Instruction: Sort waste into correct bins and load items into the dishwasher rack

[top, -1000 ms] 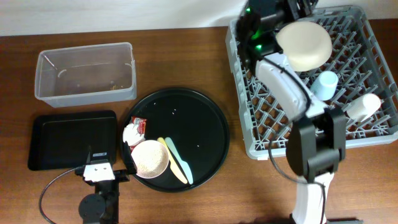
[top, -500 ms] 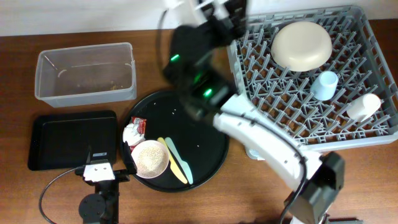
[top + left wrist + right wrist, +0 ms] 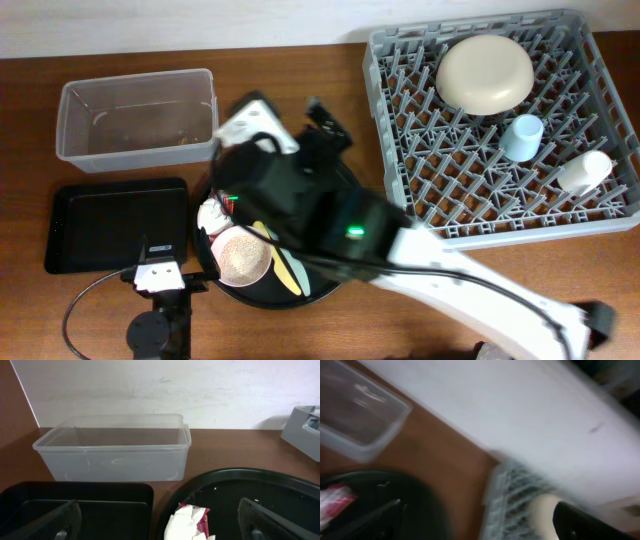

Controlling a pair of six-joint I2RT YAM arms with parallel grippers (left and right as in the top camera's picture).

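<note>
- Since a second ago the right arm (image 3: 330, 225) has swung from the far corner of the dishwasher rack (image 3: 440, 215) leftwards. It now hangs over the round black tray (image 3: 260, 485) and hides most of it. Nothing else has shifted.
- Clear tub (image 3: 135, 115): far left at the back of the desk, open side up. It stands well apart from the waste.
- Shallow black tray (image 3: 115, 225): just in front of the tub, nothing in it.
- Left fingers (image 3: 57, 520): spread wide, holding nothing, parked low at the desk's front edge and facing the tub. Probably waiting.
- Crumpled wrapper (image 3: 215, 212): on the left rim of the round tray, not yet sorted. It is the nearest piece of waste to the left fingers.
- Small white bowl (image 3: 218, 258): just in front of the wrapper, with the rice grains (image 3: 242, 254) heaped inside. It needs emptying before it is racked.
- Yellow utensil (image 3: 284, 272) and green utensil (image 3: 299, 274): flat beside the bowl, partly under the arm.
- Right fingers (image 3: 590, 522): spread wide and empty; the wrist view is blurred by motion. Judged to be reaching for the next item.
- Rack, far right: the plate (image 3: 485, 75), blue cup (image 3: 522, 137) and white cup (image 3: 585, 170) are loaded among the pegs.
</note>
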